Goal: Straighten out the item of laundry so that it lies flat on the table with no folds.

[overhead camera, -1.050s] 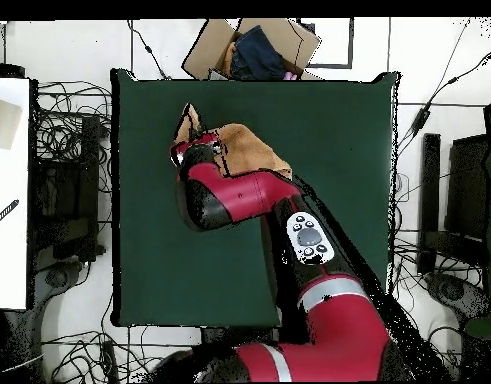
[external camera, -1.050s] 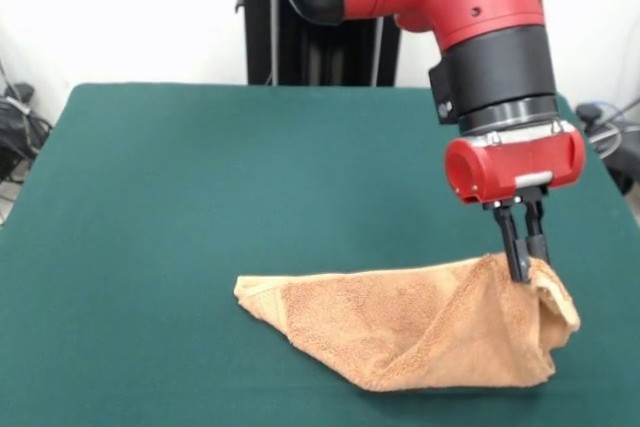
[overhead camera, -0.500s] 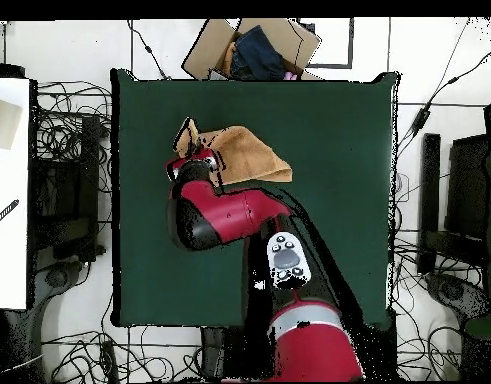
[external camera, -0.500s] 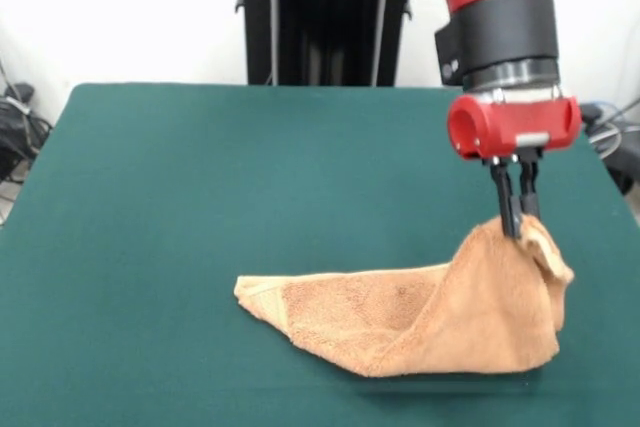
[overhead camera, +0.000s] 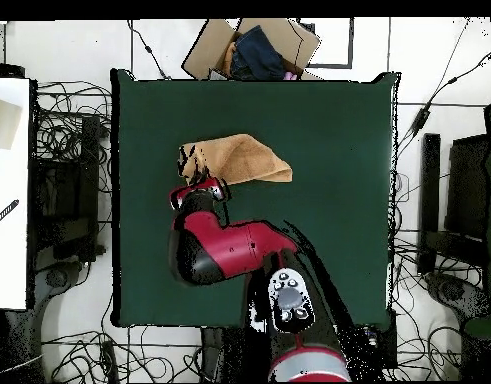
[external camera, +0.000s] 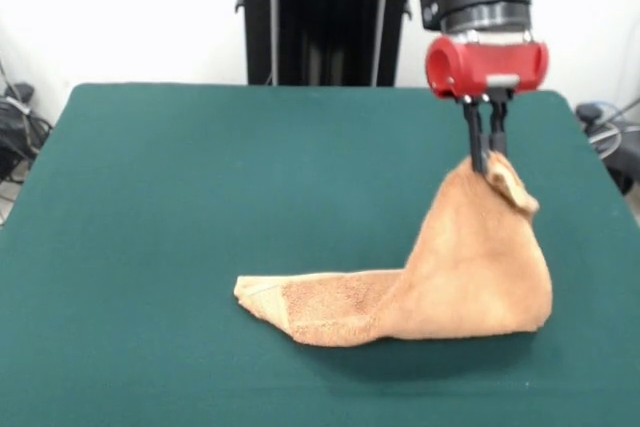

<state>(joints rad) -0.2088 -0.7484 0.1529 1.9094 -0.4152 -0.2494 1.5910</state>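
The orange-tan terry towel point(external camera: 450, 277) is lifted into a tent by one corner. Its left end still lies on the dark green table point(external camera: 200, 197), and the lower right hem hangs just clear of the felt. My gripper point(external camera: 487, 159) hangs from the red wrist and is shut on the towel's raised corner, a small flap drooping beside the fingers. From above, the towel point(overhead camera: 244, 158) shows as a tan patch stretching right from the gripper point(overhead camera: 197, 172), near the table's point(overhead camera: 329, 220) far half.
An open cardboard box point(overhead camera: 251, 48) with dark cloth sits just past the table's far edge in the overhead view. Cables and equipment crowd the floor on both sides. The black pedestal column point(external camera: 320, 17) stands behind the table.
The gripper has risen and drawn back toward the pedestal, pulling the towel's corner higher. The towel went from a low heap to a tall peak, its left end staying put.
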